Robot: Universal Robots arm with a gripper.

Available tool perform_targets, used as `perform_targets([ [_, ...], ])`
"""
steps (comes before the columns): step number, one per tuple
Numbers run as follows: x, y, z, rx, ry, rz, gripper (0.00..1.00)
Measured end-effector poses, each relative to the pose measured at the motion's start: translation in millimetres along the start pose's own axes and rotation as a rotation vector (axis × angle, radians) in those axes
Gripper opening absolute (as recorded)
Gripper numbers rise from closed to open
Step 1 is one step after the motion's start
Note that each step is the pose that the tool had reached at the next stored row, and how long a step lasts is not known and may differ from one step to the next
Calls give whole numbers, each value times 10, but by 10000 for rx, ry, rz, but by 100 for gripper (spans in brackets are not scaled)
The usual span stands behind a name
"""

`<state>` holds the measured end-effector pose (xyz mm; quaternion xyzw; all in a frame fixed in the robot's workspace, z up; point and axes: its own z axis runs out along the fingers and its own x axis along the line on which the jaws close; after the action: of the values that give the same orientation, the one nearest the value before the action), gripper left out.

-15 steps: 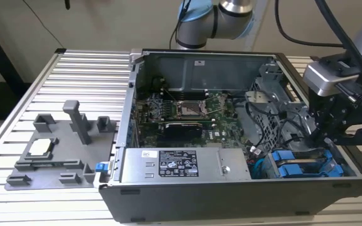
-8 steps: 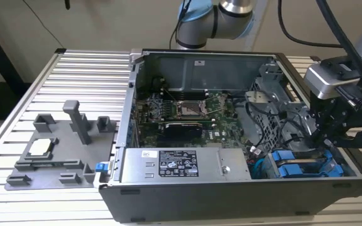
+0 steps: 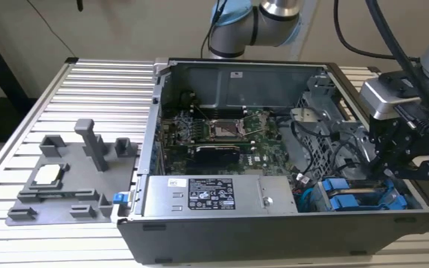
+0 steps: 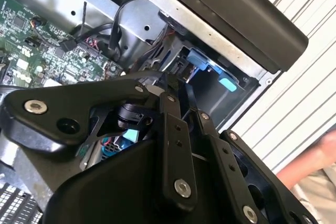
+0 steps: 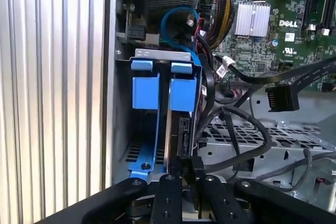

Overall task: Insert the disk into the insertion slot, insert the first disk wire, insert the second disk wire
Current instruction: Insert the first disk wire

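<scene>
In the first wrist view the gripper [image 5: 186, 165] has its fingers drawn nearly together on the near end of the disk [image 5: 173, 135]. The disk stands on edge in its blue carrier inside the insertion slot [image 5: 119, 108], at a corner of the open computer case [image 3: 274, 237]. An unplugged black connector [image 5: 281, 98] hangs nearby above the perforated metal cage [image 5: 294, 137], and the case lies on the ribbed table [image 3: 103, 84].

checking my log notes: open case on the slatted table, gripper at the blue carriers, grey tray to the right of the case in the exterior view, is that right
No. In the exterior view the tray sits left of the case, not right of it. The rest holds: the open case is on the slatted table, and the first wrist view shows the gripper at the blue carriers.
</scene>
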<state>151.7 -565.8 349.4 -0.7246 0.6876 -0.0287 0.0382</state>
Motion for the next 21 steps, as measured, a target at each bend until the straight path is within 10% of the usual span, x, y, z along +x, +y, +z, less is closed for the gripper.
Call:
perform_targets([
  [21, -2, 7, 77, 117, -15, 26, 19],
])
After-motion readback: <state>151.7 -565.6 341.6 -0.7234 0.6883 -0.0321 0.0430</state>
